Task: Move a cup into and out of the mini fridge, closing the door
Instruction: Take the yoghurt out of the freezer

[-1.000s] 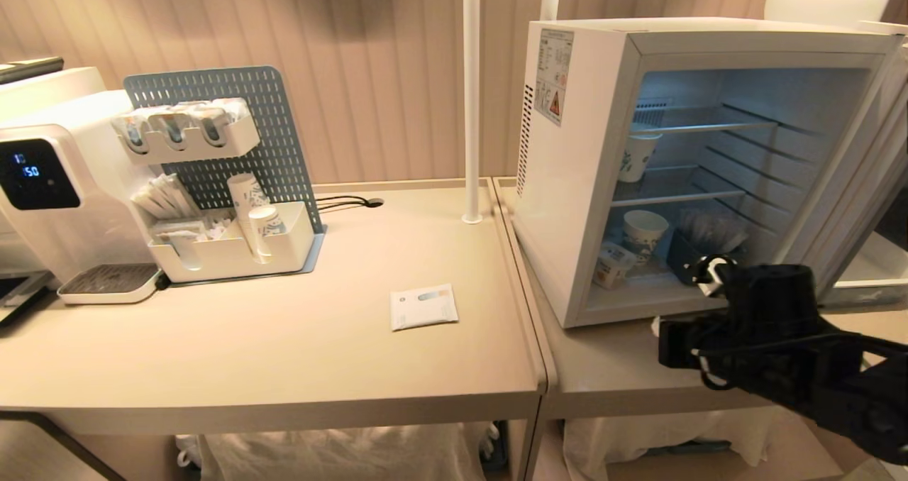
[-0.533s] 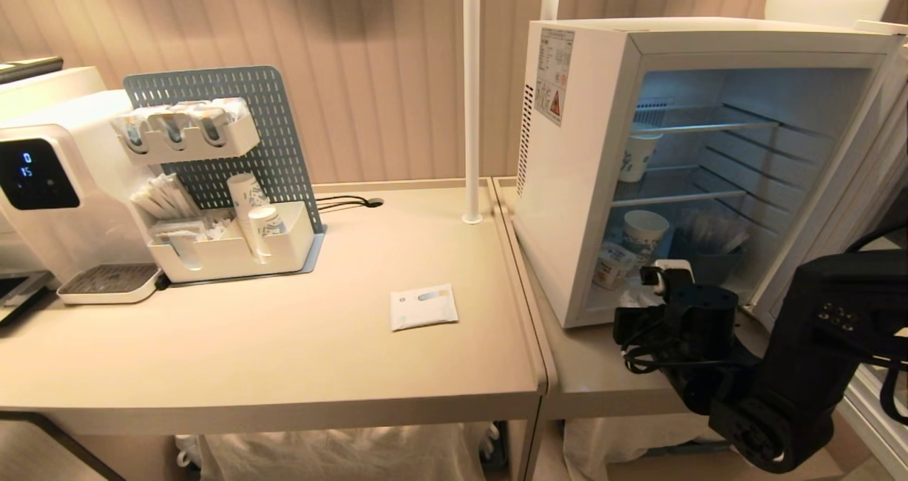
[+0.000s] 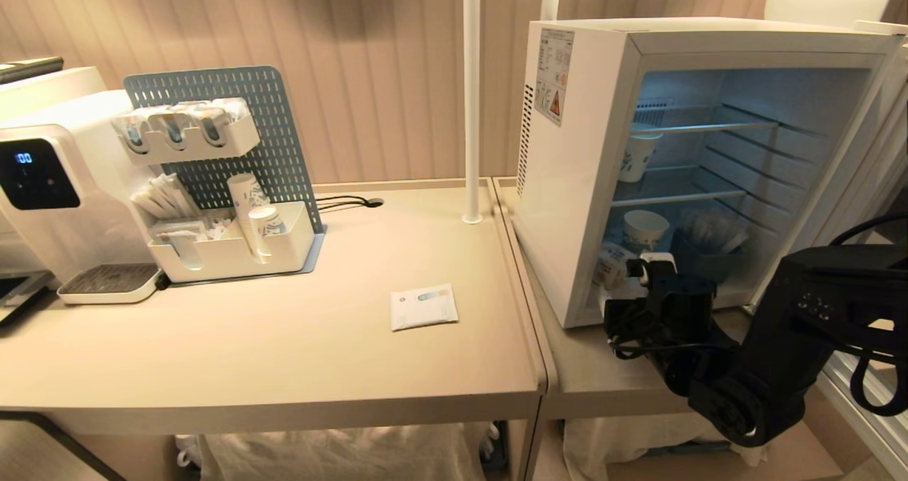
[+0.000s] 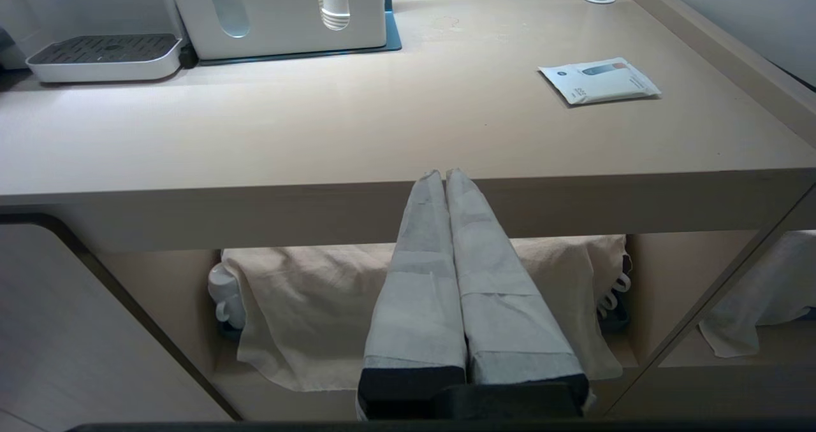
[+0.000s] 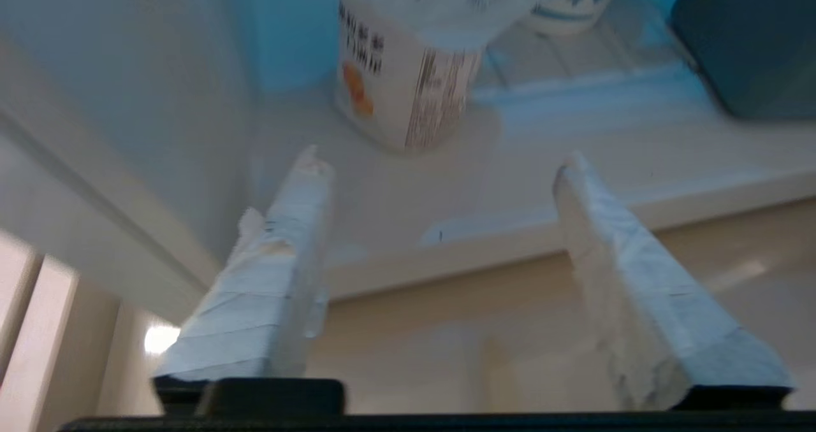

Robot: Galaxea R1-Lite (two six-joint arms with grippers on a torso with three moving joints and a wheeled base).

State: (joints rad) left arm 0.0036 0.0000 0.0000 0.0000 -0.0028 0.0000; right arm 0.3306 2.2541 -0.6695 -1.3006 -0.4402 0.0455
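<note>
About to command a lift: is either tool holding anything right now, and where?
Nothing held. The right tool is open short of the cup; the left tool is shut, empty.

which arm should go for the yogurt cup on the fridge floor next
Right. The right gripper is open at the mini fridge mouth, the cup just ahead between its fingers' line. The left gripper is shut, parked below the table edge, away from the fridge.

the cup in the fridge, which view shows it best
The right wrist view: the cup is at the top of the frame just beyond the open right claw, its orange fruit picture and barcode visible. The head view shows it small on the mini fridge floor, partly behind the arm. The left wrist view misses it.
</note>
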